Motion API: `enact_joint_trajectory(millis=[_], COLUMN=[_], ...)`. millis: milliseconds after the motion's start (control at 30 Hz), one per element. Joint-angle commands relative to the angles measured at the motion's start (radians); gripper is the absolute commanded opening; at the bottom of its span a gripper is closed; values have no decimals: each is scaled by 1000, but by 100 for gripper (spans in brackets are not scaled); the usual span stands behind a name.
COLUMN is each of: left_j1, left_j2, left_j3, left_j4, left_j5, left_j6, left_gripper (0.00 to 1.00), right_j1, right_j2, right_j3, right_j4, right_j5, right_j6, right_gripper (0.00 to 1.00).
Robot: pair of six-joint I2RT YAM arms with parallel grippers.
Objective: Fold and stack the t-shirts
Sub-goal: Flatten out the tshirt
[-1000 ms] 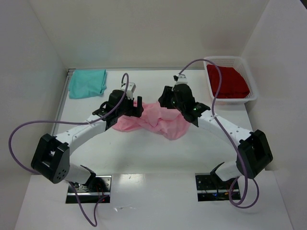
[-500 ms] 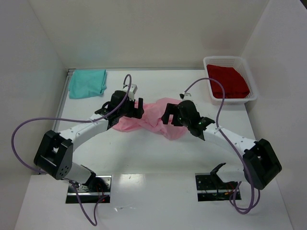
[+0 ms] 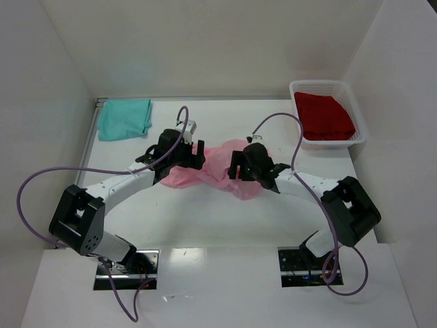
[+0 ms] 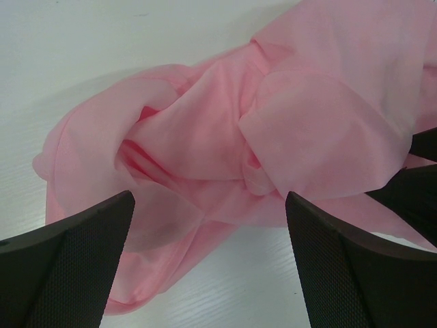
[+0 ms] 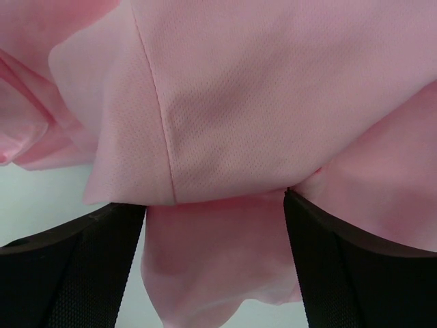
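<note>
right gripper has dropped onto pink t-shirt, middle of tabletop, jaws apart astride a seam | left gripper wide open above it | shirt crumpled, regrasp pending

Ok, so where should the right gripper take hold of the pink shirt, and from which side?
Take the pink shirt by the seamed flap lying between the right gripper's open jaws, coming down at a slant from the right. That flap lies smooth with a free edge, probably easier to pinch than the bunched middle.
</note>
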Motion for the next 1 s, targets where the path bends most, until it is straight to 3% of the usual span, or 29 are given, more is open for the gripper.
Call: enact_joint_trajectory(millis=[0,267,667,700,767,833,867,967], left_j1=[-2,-2,-2,-2,-2,-2,-2,-2], left_j2=[23,41,50,50,50,50,50,50], left_j3=[12,12,21,21,21,21,21,21], left_j4=[36,36,27,27,27,27,27,27], left_j5=[9,9,0,0,0,0,0,0], left_j6=[10,10,10,10,10,10,10,10], left_gripper=[99,99,99,99,99,99,99,99], right_j1=[7,7,7,7,7,7,7,7], right_j2=[-2,-11,138,153,164,173,173,164], right_j3=[73,115,199,211,221,221,231,257], right_j4=[75,75,120,120,130,140,140,131], right_j5=[71,117,201,215,247,275,275,307], right_j6=[-13,-31,-42,-42,-42,-31,-31,-22], right_gripper=[75,73,72,69,40,20,20,0])
